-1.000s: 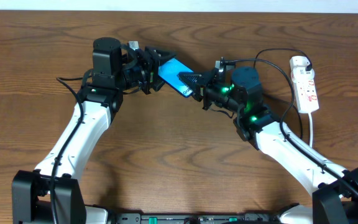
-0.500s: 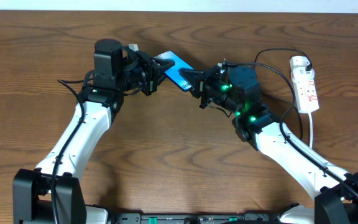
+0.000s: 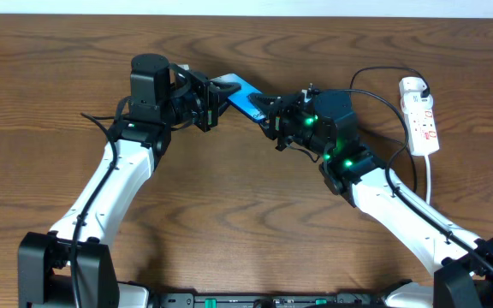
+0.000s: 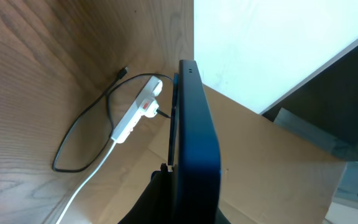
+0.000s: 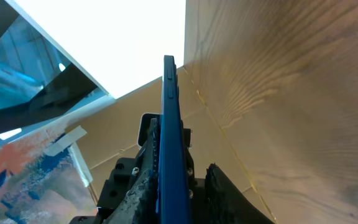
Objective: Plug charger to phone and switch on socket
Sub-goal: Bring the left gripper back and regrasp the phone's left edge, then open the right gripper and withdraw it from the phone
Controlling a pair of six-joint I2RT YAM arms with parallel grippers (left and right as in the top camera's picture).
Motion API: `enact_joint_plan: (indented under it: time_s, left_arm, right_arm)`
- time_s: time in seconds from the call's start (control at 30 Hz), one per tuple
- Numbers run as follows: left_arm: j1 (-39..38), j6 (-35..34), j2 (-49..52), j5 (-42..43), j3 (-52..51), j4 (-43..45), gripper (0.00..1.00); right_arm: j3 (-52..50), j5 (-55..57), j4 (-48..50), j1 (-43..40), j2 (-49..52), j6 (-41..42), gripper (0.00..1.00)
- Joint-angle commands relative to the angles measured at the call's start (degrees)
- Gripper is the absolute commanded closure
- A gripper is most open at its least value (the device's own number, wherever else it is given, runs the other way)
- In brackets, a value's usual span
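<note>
The left claw [image 3: 213, 100] pinches one end of the smartphone [image 3: 241, 95], tilted on edge between both claws, while the right claw [image 3: 270, 113] straddles its other end slightly spread, the white power strip [image 3: 421, 115] well apart beyond it.

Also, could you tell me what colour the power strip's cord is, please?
White; the cord shows best in the left wrist view.
</note>
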Motion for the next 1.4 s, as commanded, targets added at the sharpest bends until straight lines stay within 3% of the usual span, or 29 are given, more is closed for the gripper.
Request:
enact_joint_plan:
  time_s: [0.0, 0.23, 0.47, 0.6, 0.7, 0.83, 0.97, 1.17, 1.37]
  left_arm:
    - [-0.1, -3.8, -1.2, 0.0, 1.3, 1.8, 0.92]
    - [-0.1, 9.5, -1.2, -2.9, 1.3, 1.8, 0.93]
    - [-0.1, 35.9, -1.2, -3.4, 1.3, -0.3, 0.93]
    - [-0.1, 42.9, -1.2, -3.4, 1.3, -3.4, 0.93]
    - [-0.1, 45.0, -1.2, -3.4, 1.3, -5.3, 0.92]
    - [-0.1, 46.1, -1.2, -3.4, 1.3, -7.2, 0.93]
    - [-0.1, 46.9, -1.1, -3.4, 1.3, -8.7, 0.92]
    - [-0.1, 54.9, -1.1, -3.4, 1.3, -11.8, 0.92]
    - [-0.1, 55.9, -1.1, -4.5, 1.0, -12.5, 0.93]
  right_arm:
    - [-1.7, 0.4, -1.7, 1.0, 1.6, -5.6, 0.75]
    - [-1.7, 2.4, -1.7, 0.8, 1.6, -14.2, 0.66]
    - [-1.7, 10.7, -1.7, 0.8, 1.6, -45.4, 0.51]
    - [-1.7, 12.6, -1.7, 0.8, 1.6, -61.9, 0.33]
    - [-1.7, 13.2, -1.7, 0.2, 1.5, -68.0, 0.15]
    - [-1.7, 13.5, -2.0, -1.4, 1.4, -72.3, 0.01]
    - [-1.7, 15.1, -5.0, -3.5, 1.2, -74.6, 0.01]
    - [-1.7, 20.8, -18.7, -6.8, -4.0, -74.6, 0.01]
    - [-1.2, 27.5, -38.3, -7.4, -14.6, -74.5, 0.01]
